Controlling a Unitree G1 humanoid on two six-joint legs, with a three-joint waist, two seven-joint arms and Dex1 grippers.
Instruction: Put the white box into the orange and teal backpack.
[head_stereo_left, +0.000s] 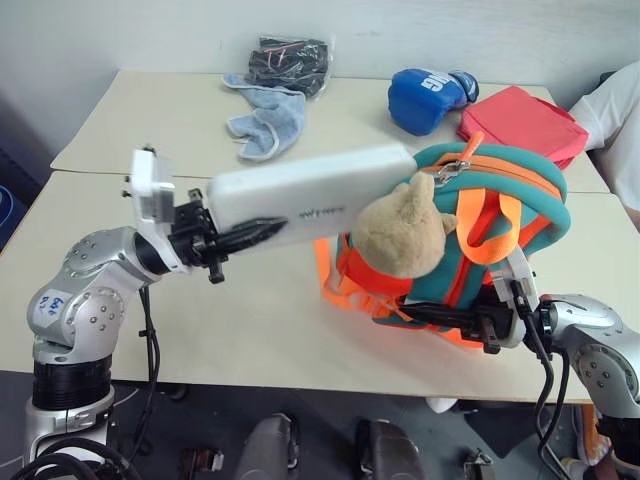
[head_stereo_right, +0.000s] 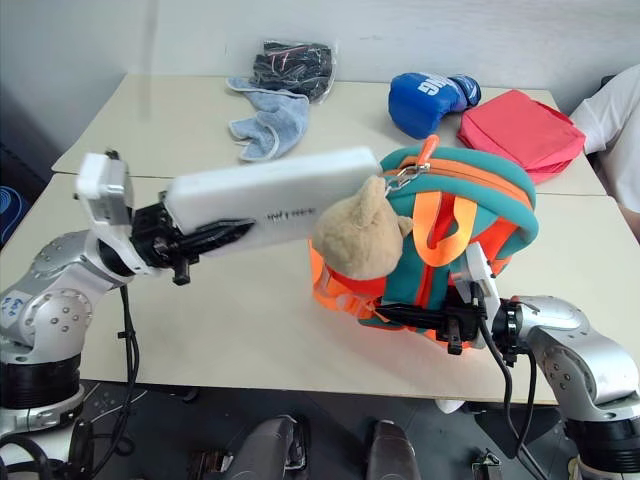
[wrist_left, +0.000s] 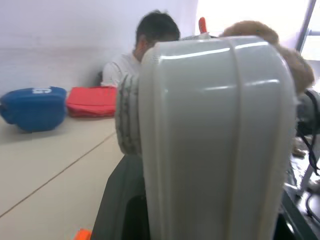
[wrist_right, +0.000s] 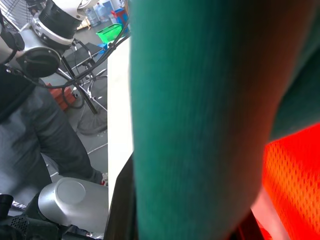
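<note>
The white box (head_stereo_left: 310, 195) hangs in the air over the table, long and flat with small dark lettering on its side. My left gripper (head_stereo_left: 255, 228) is shut on its near end. The box's far end reaches the top of the orange and teal backpack (head_stereo_left: 505, 205), just behind the beige plush toy (head_stereo_left: 405, 235) and beside the zipper pull. The backpack stands upright on the table. My right gripper (head_stereo_left: 395, 318) is shut on its lower front edge among the orange straps. Up close, the left wrist view shows the box (wrist_left: 215, 140) and the right wrist view shows teal fabric (wrist_right: 200, 110).
At the back of the table (head_stereo_left: 150, 130) lie a blue boxing glove (head_stereo_left: 425, 98), a flat red pouch (head_stereo_left: 520, 125), a light blue towel (head_stereo_left: 268, 122) and a black bundle in plastic (head_stereo_left: 292, 62). A person's white sleeve (head_stereo_left: 615, 115) shows at the far right.
</note>
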